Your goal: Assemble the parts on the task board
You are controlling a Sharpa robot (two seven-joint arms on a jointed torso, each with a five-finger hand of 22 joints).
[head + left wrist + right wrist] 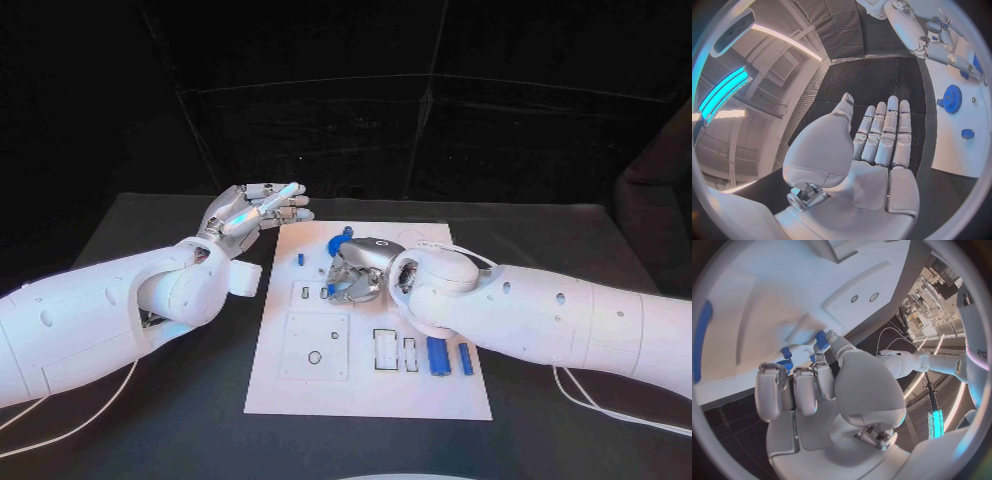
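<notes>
- Where the task board comes nearest you, its near right corner carries upright blue bar parts standing side by side, just beside white rectangular slots.
- Near left on the board you have a raised square plate with an oval hole in it.
- At mid-board your right hand is raised above the surface, fingers curled in around a small blue part. The right wrist view shows blue pieces right at the fingertips; you can read contact, but a firm hold cannot be told from these pictures.
- Just beyond that hand, a blue gear sits on the board, with a small blue peg to its left. The left wrist view shows the same gear and another blue piece near it.
- Farthest out, your left hand sits off the board's far left corner, above the black table, flat and empty, fingers straight and side by side.
</notes>
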